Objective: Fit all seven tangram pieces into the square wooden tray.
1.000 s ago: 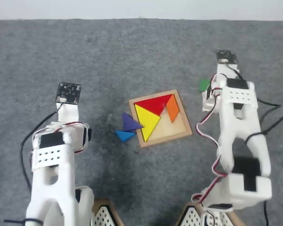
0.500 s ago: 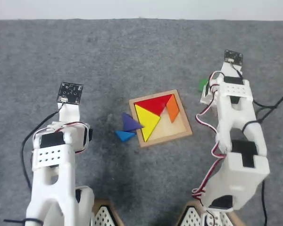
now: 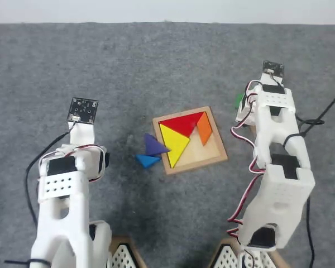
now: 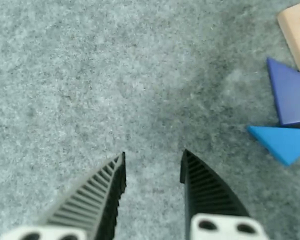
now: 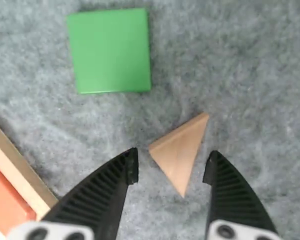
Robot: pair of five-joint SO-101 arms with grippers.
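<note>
Right wrist view had the right tool (image 5: 172, 151) wide over the tan triangle (image 5: 180, 153), pickup step I'd guess; next it needed pinching. Left tool (image 4: 153, 153) hung open, empty.

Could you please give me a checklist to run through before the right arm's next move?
1. Right gripper fingers open: ok.
2. Tan triangle lies between the fingers: ok.
3. Green square apart from the triangle: ok.
4. Bare room left in the tray: ok.
5. Left gripper open, off the tray: ok.
6. Fingers low enough to grip: cannot tell.
</note>
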